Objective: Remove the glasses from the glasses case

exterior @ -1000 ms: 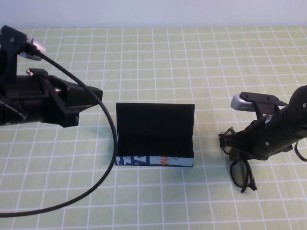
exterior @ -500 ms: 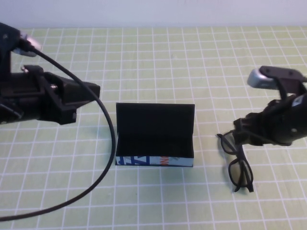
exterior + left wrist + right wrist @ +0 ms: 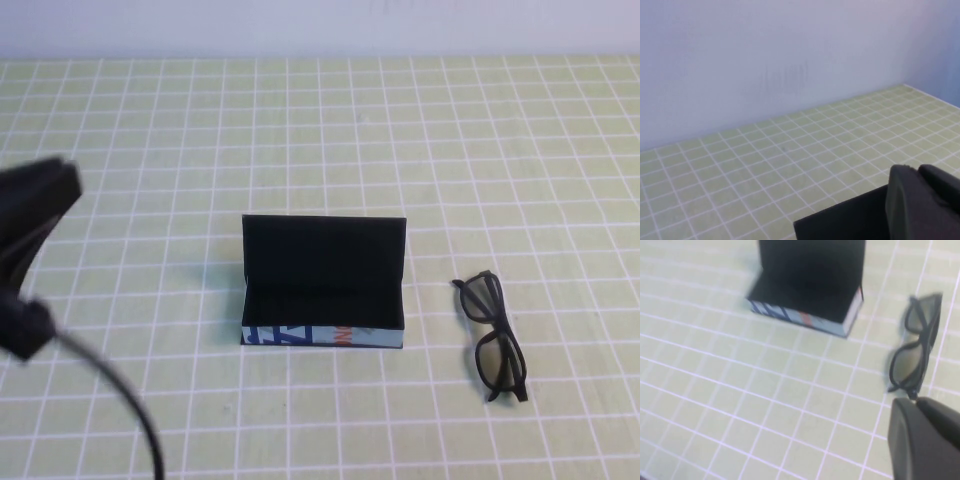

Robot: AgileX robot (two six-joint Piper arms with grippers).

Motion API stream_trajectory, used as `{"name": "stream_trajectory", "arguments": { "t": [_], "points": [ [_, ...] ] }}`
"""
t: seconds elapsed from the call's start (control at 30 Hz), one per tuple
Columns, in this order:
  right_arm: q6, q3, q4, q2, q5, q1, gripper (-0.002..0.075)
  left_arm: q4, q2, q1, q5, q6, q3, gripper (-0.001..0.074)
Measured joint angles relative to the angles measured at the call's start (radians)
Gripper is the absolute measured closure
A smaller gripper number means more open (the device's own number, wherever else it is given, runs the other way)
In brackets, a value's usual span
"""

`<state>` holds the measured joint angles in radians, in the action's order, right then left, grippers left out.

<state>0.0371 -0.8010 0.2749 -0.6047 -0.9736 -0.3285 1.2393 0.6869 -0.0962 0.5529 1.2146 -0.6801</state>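
The glasses case (image 3: 322,285) stands open in the middle of the table, lid upright, its inside black and empty, its printed front facing me. The glasses (image 3: 493,333) lie on the table to the right of the case, apart from it. In the right wrist view the case (image 3: 810,280) and the glasses (image 3: 917,352) both show. My right gripper (image 3: 915,402) is shut and empty, raised off to the side of the glasses, and is out of the high view. My left gripper (image 3: 914,169) is shut and empty, raised and facing the back wall.
Part of my left arm (image 3: 35,205) and its black cable (image 3: 120,395) fill the left edge of the high view. A green gridded mat (image 3: 320,130) covers the table. A pale wall (image 3: 790,60) closes the far side.
My right gripper let go of the glasses, which now lie on the mat, and the arm withdrew out of the high view. My left arm pulled back to the left edge.
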Motion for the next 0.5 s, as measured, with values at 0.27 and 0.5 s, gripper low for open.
{"name": "stream_trajectory", "arguments": {
  "t": [0.27, 0.5],
  "points": [
    [0.0, 0.12, -0.002, 0.384, -0.016, 0.005, 0.0741, 0.047, -0.328, 0.0, -0.187, 0.0, 0.308, 0.0739],
    [0.054, 0.281, 0.005, 0.509, 0.257, 0.005, 0.0742, 0.069, -0.57, 0.0, -0.311, 0.0, 0.536, 0.0739]
  ]
}}
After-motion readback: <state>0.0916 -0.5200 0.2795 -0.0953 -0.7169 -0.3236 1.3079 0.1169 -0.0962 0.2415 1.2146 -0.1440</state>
